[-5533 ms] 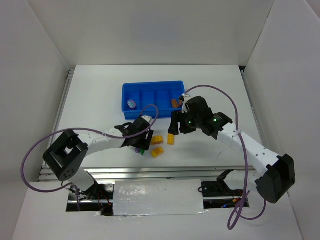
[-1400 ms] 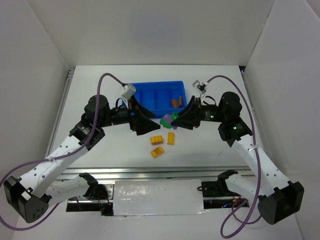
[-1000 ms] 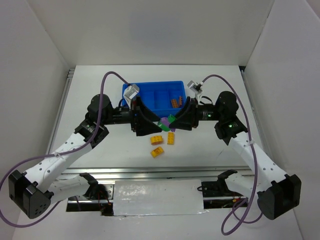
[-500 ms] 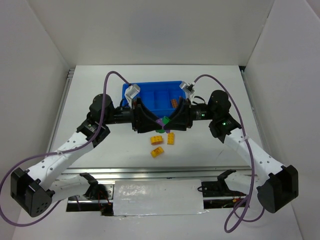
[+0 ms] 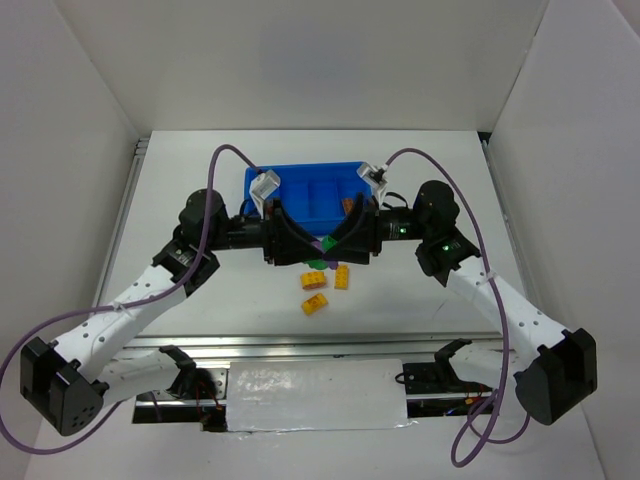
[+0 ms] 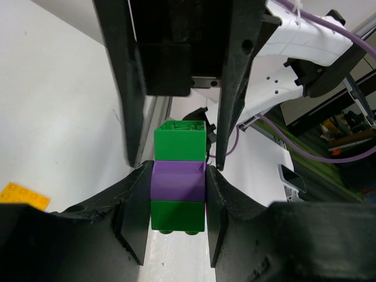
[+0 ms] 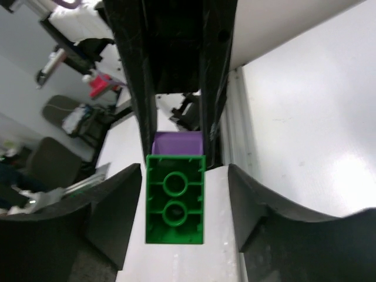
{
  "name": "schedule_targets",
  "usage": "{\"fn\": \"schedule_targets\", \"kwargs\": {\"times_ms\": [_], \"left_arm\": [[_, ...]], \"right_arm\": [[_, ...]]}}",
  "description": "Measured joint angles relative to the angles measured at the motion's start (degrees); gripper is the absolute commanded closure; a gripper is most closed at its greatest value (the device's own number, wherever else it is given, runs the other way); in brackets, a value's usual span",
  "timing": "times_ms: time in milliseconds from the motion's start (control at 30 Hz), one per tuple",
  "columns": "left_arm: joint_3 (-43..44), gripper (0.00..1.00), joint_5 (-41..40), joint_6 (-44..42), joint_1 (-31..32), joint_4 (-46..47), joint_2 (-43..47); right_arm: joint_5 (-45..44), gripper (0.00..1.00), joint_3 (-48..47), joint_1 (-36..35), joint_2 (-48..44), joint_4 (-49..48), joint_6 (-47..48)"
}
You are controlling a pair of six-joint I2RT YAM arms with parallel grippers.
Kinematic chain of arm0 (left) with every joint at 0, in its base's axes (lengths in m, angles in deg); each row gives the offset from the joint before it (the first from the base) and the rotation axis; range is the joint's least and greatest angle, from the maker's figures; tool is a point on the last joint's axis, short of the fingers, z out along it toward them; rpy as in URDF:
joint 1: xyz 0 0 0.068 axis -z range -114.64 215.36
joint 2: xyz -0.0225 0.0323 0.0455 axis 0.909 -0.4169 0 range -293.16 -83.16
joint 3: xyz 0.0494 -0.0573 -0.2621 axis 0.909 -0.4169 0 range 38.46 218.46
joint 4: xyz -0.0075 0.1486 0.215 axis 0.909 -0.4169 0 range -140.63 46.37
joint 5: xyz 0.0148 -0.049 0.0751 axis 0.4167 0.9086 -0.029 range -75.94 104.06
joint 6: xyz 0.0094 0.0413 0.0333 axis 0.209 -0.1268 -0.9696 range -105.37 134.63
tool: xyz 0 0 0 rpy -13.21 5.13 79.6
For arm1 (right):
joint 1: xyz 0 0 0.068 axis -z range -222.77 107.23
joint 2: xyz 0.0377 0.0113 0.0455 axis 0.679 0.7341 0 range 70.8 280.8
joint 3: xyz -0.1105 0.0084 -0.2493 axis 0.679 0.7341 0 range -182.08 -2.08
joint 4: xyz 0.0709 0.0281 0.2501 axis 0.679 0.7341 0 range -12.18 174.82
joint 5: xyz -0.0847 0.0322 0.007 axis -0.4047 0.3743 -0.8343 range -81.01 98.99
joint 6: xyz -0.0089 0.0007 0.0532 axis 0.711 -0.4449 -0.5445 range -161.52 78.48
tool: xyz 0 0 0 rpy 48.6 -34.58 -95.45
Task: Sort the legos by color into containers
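Note:
A stack of three legos, green on purple on green, hangs in mid-air between my two grippers in front of the blue tray [image 5: 300, 190]. My left gripper [image 6: 178, 176] is shut on it, pads pressing the purple brick [image 6: 178, 183] and the lower green brick [image 6: 178, 214]. My right gripper [image 7: 185, 176] faces it end-on and stands open, with a gap on each side of the green brick [image 7: 175, 200]. From above the stack [image 5: 322, 246] is mostly hidden by both grippers. Three yellow-orange legos [image 5: 315, 303] lie on the table just below. Brown legos [image 5: 350, 205] sit in the tray's right compartment.
The tray's far-left compartment is hidden behind the left wrist. White walls enclose the table on three sides. A metal rail [image 5: 300, 345] runs along the near edge. Purple cables loop above both arms.
My left gripper has closed on the stack, and my right gripper has loosened off it. Both wrists have drawn slightly closer together over the yellow legos.

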Motion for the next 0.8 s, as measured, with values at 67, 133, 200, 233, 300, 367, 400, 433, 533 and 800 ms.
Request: {"fn": "schedule_targets", "kwargs": {"times_ms": [67,133,200,233,300,367,400,433,533,800], "left_arm": [[0.0,1.00,0.0,-0.5,0.2,-1.2,0.0],[0.0,1.00,0.1,-1.5,0.4,-2.6,0.0],[0.0,1.00,0.1,-2.4,0.5,-4.0,0.1],[0.0,1.00,0.1,-2.7,0.5,-4.5,0.2],[0.0,1.00,0.2,-3.2,0.5,-5.5,0.5],[0.0,1.00,0.0,-4.2,0.5,-6.2,1.0],[-0.1,1.00,-0.2,-4.5,0.5,-6.6,1.3],[-0.1,1.00,-0.5,-4.8,0.5,-7.0,1.6],[-0.1,1.00,-1.3,-6.0,0.5,-8.1,2.2],[-0.1,1.00,-1.6,-7.3,0.5,-9.4,2.0]], "right_arm": [[-1.3,0.21,0.0,0.0,0.0,0.0,0.5],[-2.8,0.20,0.0,0.0,0.0,1.0,1.7],[-4.0,0.20,-0.4,0.1,0.0,3.5,3.3],[-4.7,0.22,-0.7,0.2,0.0,5.0,4.0],[-5.6,0.27,-2.4,0.5,0.0,7.8,5.4],[-5.9,0.35,-4.3,0.7,0.1,10.2,6.8],[-5.9,0.37,-5.0,0.7,0.2,11.0,7.3],[-5.6,0.39,-5.8,0.7,0.3,11.7,7.8],[-4.0,0.39,-6.3,0.7,0.9,12.3,8.3],[-0.2,0.32,-6.2,0.8,3.2,15.0,9.6]]}}
